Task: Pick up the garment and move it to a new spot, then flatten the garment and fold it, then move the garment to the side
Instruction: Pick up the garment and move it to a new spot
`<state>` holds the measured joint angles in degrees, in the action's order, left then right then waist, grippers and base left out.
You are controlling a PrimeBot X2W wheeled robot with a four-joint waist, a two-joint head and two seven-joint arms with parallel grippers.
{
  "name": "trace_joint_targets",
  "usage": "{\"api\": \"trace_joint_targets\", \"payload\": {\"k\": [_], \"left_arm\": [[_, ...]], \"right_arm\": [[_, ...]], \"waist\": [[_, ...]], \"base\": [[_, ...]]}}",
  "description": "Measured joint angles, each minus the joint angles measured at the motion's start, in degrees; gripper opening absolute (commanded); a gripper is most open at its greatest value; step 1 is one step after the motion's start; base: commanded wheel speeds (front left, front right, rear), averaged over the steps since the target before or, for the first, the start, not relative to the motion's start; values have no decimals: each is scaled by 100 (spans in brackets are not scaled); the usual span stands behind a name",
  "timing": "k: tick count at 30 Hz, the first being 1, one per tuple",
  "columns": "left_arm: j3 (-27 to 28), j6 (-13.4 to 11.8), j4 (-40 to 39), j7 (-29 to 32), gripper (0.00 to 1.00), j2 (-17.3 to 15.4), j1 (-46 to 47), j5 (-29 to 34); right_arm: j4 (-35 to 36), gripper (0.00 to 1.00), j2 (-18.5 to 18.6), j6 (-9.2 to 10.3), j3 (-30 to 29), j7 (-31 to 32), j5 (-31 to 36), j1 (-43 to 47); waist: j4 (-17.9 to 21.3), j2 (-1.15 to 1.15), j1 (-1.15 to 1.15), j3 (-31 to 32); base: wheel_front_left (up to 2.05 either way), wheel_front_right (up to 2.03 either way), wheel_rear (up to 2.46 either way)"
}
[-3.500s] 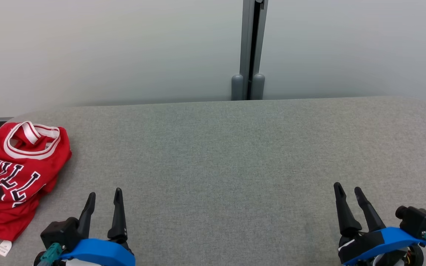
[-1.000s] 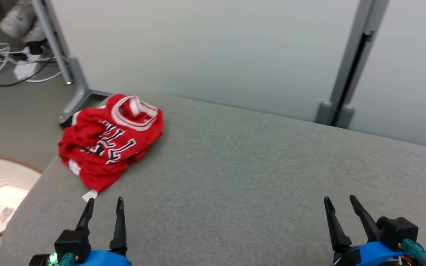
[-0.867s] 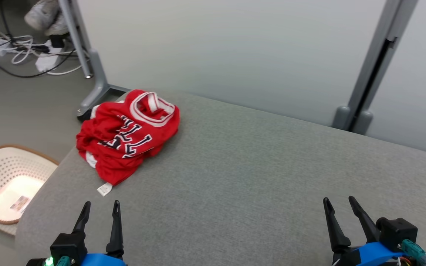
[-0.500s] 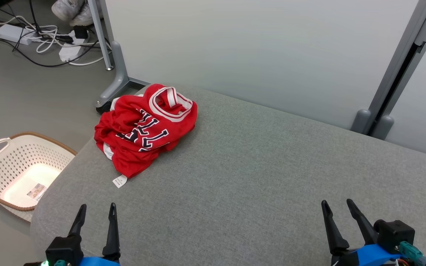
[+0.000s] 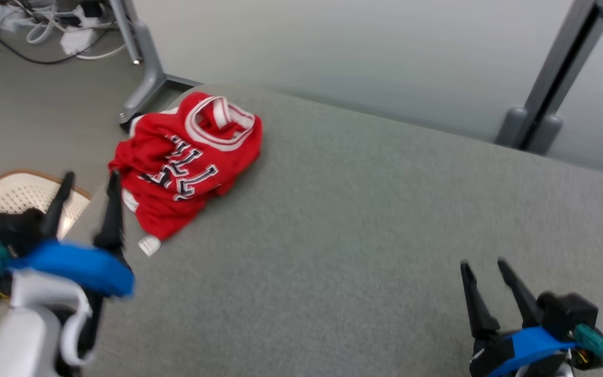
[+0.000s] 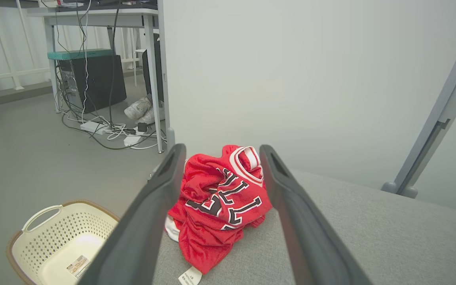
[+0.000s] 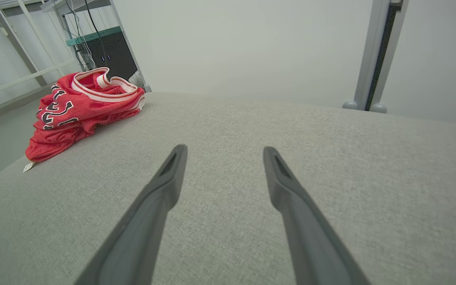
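Red garment (image 5: 186, 167) crumpled at far-left corner of table (image 5: 359, 209). L gripper (image 5: 91, 175) released, hovering beside it; R gripper (image 5: 482, 263) released, well apart.

A pale partition wall (image 6: 291, 79) meets grey floor (image 6: 22, 158); cables (image 6: 113, 132) tangle beneath a desk (image 6: 93, 12).

grey padded table (image 5: 364, 220), crumpled red jersey (image 5: 186, 162) on corner

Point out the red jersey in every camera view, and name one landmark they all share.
Head view: red jersey upper left, on the grey table's far-left corner.
Left wrist view: red jersey in the middle, slightly low.
Right wrist view: red jersey upper left.
Shared landmark: grey partition post, right of it everywhere.
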<state>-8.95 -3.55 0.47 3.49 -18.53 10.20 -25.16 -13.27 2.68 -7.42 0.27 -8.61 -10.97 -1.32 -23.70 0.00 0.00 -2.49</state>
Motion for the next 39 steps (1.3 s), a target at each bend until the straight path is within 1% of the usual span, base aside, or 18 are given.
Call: {"api": "trace_joint_targets", "payload": {"k": [2, 4, 6, 8, 12, 14, 18, 19, 21, 23, 25, 26, 27, 31, 33, 37, 39], "left_arm": [[210, -3, -37, 491, 100, -155, 410, -254], [442, -31, 91, 951, 100, -348, 819, -503], [657, -49, 344, 1357, 100, -645, 1173, -628], [959, -105, 558, 1648, 100, -828, 1491, -921], [1385, -198, 958, 2147, 100, -1080, 1930, -1367], [1618, -296, 1155, 2348, 100, -1091, 2043, -1681], [1783, -489, 1485, 2860, 100, -1182, 2048, -1925], [1826, -502, 1562, 2930, 100, -1185, 2041, -2001], [1915, -399, 1842, 2967, 100, -1273, 2048, -2101], [1920, -519, 1895, 2976, 100, -1139, 2048, -2165], [1904, -564, 1954, 3082, 100, -1037, 2021, -2216], [1900, -583, 1992, 3137, 67, -1046, 1962, -2230], [1893, -570, 2022, 3161, 0, -1072, 1882, -2225], [1905, -508, 1912, 2963, 0, -1199, 1790, -2116], [1850, -378, 1769, 2931, 0, -1318, 1786, -2034], [1697, 10, 1334, 2872, 0, -1585, 1852, -1920], [1578, 156, 1094, 2917, 0, -1722, 1965, -1863]], "right_arm": [[119, 100, 4, 0, 2, 22, 59, -115], [237, 100, 3, 0, 5, 51, 133, -230], [360, 100, 4, 1, 15, 90, 186, -333], [493, 100, -2, -1, 18, 134, 245, -458], [822, 100, 9, -3, -75, 201, 360, -700], [933, 100, 10, -4, -102, 230, 424, -781], [1085, 100, 10, -4, -132, 250, 461, -834], [1122, 100, 11, -4, -129, 255, 457, -857], [1171, 100, 11, -4, -105, 250, 449, -920], [1162, 100, 8, -4, -90, 240, 414, -945], [1144, 100, 10, -4, -56, 213, 374, -970], [1120, 100, 11, -4, -31, 193, 343, -975], [1099, 100, 10, -4, -29, 170, 303, -978], [982, 100, 10, -4, -5, 82, 212, -977], [890, 100, 11, -4, -9, 34, 165, -940], [748, 100, 11, -4, 20, -36, 70, -896], [678, 100, 9, -4, 57, -56, 44, -883]], "waist": [[119, 0, 2, -229], [264, 0, 2, -473], [434, 0, 1, -724], [656, 0, 2, -1004], [1118, 0, 3, -1607], [1303, 0, 3, -1853], [1639, 0, 3, -2206], [1711, 0, 2, -2276], [1849, 0, 2, -2403], [1954, 0, 2, -2455], [2064, 0, 1, -2483], [2114, 0, 1, -2483], [2159, 0, 1, -2470], [2250, 0, 1, -2275], [2260, 0, 1, -2107], [2253, 0, -1, -1686], [2254, 0, -1, -1453]], "base": [[0, 0, 0], [0, 0, 0], [0, 0, 0], [0, 0, 0], [0, 0, 0], [0, 0, 0], [0, 0, 0], [0, 0, 0], [0, 0, 0], [0, 0, 0], [0, 0, 0], [0, 0, 0], [0, 0, 0], [0, 0, 0], [0, 0, 0], [0, 0, 0], [0, 0, 0]]}}
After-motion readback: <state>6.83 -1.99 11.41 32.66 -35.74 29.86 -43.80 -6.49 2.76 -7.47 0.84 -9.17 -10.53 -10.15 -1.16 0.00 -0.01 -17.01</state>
